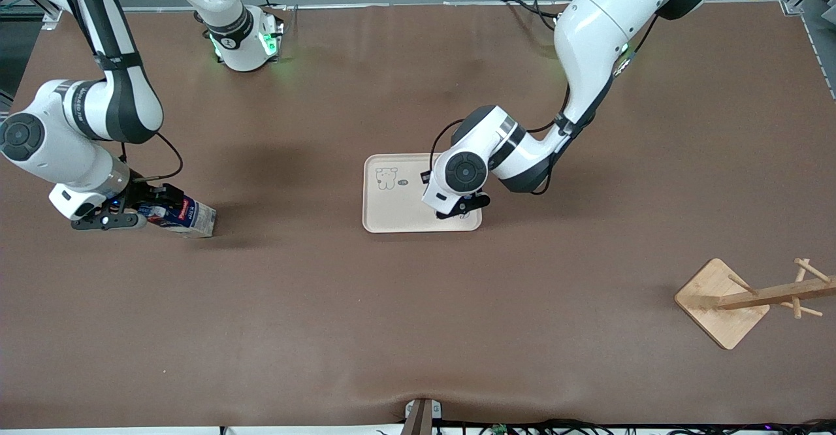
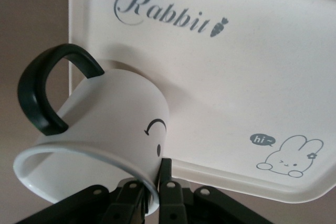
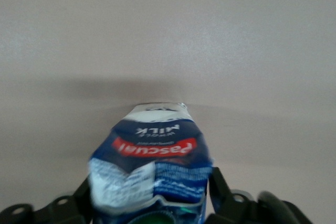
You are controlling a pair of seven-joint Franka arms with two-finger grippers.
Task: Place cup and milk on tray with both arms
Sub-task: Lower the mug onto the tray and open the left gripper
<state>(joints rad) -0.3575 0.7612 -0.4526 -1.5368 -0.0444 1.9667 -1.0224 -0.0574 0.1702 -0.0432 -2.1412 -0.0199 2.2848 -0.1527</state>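
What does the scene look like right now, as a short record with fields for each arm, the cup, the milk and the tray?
left gripper: over the tray, fingers shut on the cup's rim
cup: tilted, held over the tray's edge
right gripper: toward the right arm's end of the table, fingers closing on the milk
milk: upright, away from the tray
tray: nothing resting on it yet
wooden rack: untouched

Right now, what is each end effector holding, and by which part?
Left end effector pinches the cup by its rim, over the tray. Right end effector is closing on the milk near its cap end.
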